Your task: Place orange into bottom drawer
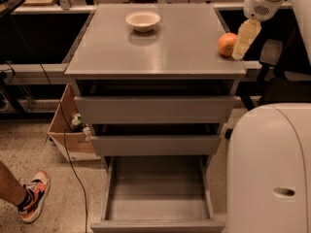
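Note:
The orange [225, 44] sits on the grey cabinet top [165, 47] near its right edge. My gripper [241, 45] hangs from the white arm at the upper right, its pale fingers just right of the orange and close beside it. The bottom drawer [157, 198] is pulled out wide and its tray holds nothing. The two upper drawers [155, 109] are slightly ajar.
A shallow cream bowl [143, 20] stands at the back of the cabinet top. A white robot body [269, 169] fills the lower right. A cardboard box [70, 130] sits left of the cabinet, with a person's shoe [33, 197] and a cable on the floor.

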Robot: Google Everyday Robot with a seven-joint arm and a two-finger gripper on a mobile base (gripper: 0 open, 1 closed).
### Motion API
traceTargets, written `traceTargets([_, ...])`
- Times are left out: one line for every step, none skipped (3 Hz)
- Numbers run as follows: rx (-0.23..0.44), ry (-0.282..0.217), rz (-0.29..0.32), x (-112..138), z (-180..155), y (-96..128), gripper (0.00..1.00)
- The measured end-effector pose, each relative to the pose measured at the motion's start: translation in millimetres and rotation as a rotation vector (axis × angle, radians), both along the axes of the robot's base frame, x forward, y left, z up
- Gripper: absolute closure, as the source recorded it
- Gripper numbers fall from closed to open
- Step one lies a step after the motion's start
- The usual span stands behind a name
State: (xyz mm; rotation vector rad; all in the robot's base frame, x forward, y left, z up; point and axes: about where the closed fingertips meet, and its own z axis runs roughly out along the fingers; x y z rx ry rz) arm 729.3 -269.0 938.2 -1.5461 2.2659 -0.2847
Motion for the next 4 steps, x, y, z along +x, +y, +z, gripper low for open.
traceTargets([0.009, -0.012, 0.002, 5.9, -2.9, 1.7, 0.00])
traceTargets([0.057, -0.035, -0.004, 15.5, -5.8, 6.1, 0.00])
traceTargets([0.173, -0.057, -0.036, 25.1, -12.0, 9.9, 0.00])
traceTargets([0.232, -0.062, -0.052, 30.3, -15.9, 13.4, 0.00])
